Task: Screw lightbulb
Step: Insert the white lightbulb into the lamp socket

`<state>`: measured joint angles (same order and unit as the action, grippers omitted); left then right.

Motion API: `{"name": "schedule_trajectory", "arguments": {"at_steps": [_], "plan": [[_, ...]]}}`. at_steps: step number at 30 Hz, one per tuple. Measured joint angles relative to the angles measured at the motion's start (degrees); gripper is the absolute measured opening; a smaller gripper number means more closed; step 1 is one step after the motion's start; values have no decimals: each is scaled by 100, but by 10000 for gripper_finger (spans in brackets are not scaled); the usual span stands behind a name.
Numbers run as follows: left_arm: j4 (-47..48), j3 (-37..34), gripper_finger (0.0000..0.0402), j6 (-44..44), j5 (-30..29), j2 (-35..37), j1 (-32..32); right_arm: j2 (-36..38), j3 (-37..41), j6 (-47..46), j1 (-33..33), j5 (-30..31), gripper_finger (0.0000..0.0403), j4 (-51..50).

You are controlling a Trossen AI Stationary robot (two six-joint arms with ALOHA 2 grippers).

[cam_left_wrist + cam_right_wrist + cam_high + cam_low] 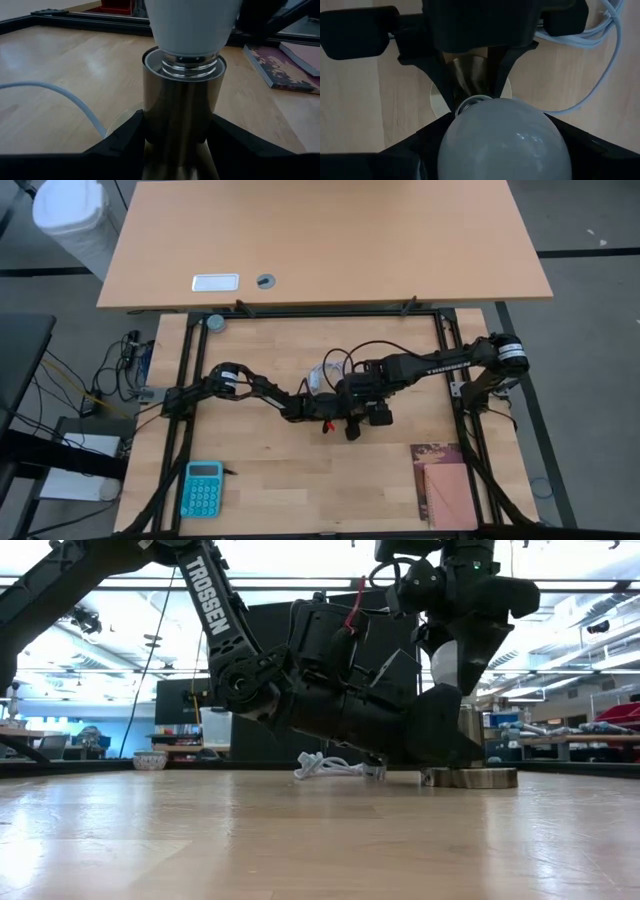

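The white lightbulb (192, 25) stands upright over a brassy metal socket (180, 105), its threaded base (192, 65) in the socket's mouth. The socket rests on its round base disc (470, 778) near the table's middle. My left gripper (177, 125) reaches in level from the left and is shut on the socket. My right gripper (502, 150) comes down from above and is shut on the bulb's globe (445, 665). A white cable (600, 35) lies coiled on the table beside the socket. My left gripper pinches the socket's upright cylinder (155, 120) between its two fingers, one on each side. The fingers lie level, coming from the table's left. The socket stays upright on the table. My right gripper pinches the bulb's rounded globe (455, 145) between its two fingers from above, pointing down. The bulb stands upright with its screw base in the socket's mouth.
A teal calculator (203, 488) lies near the front left, and a reddish book (445, 485) at the front right. Black frame rails (190, 380) run along the work surface's sides. A second tabletop (400, 240) lies beyond the far rail.
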<state>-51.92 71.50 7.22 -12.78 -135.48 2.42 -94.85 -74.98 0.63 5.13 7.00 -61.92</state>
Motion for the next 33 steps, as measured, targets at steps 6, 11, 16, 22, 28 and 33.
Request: {"name": "schedule_trajectory", "arguments": {"at_steps": [6, 11, 16, 22, 28, 33], "plan": [[-2, 0, 193, 84, 2, 0, 0, 0, 1, -211, 164, 166, 273, 12], [-42, -7, 193, 140, -91, 0, -33, -14, 242, -437, 238, -2, 271, 21], [-82, -11, 193, 184, -30, 0, -31, -4, 291, -520, 288, 92, 266, 67], [-70, -11, 193, -80, 114, 0, -22, -4, 291, -291, 216, 82, 261, 177], [-58, -9, 193, -117, 156, 0, -16, 0, 293, -85, -7, -169, 266, 180], [-48, -9, 193, -229, 177, 0, -11, 2, 293, 251, -185, -543, 265, 75]]}}
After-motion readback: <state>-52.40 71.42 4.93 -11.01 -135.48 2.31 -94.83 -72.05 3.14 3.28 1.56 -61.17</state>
